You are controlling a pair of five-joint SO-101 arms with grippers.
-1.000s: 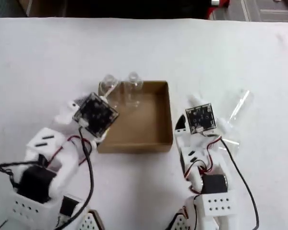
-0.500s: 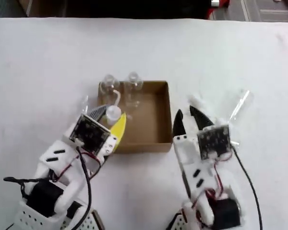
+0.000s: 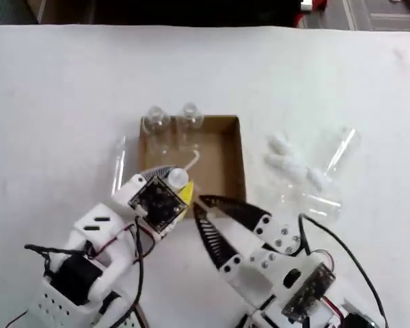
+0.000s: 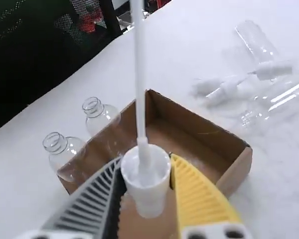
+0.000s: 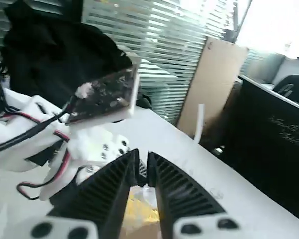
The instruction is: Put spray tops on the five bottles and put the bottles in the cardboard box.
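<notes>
One spray top [image 4: 144, 191] clenched in left gripper [image 4: 145, 164], tube up, centre frame. Right gripper [image 3: 198, 210] beside it looks parted, empty: probably a handover.

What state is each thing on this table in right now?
Box: open on top.
Spray top: held over the box, on no bottle.
Left gripper: shut on the spray top.
Two upright bottles: open necks, no tops.
Right gripper: holding nothing.
Loose spray tops: lying beside the box.
Loose bottles: lying on their sides, uncapped.
</notes>
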